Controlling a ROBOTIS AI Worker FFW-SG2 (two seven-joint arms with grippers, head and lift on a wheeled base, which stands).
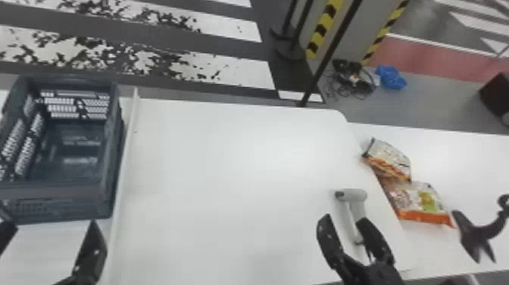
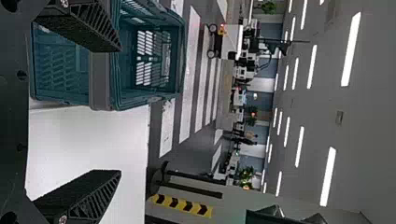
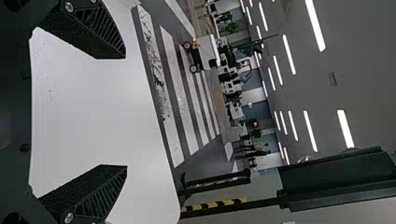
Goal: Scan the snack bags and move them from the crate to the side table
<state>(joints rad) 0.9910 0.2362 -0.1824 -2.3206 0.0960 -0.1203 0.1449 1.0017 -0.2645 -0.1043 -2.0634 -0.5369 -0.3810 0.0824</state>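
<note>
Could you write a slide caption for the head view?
Two snack bags on the side table, a crate at left, and the robot's right hand open by a scanner.

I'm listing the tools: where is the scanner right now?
In the head view, the scanner lies toward the right side of the white table, by the open right gripper and left of the snack bags.

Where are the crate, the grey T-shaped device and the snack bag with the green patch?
Crate [image 1: 53,191], head view: on its near rim.
Grey T-shaped device [image 1: 355,195], head view: on its thick crosspiece.
Snack bag [image 1: 427,201], head view: on its green patch.
</note>
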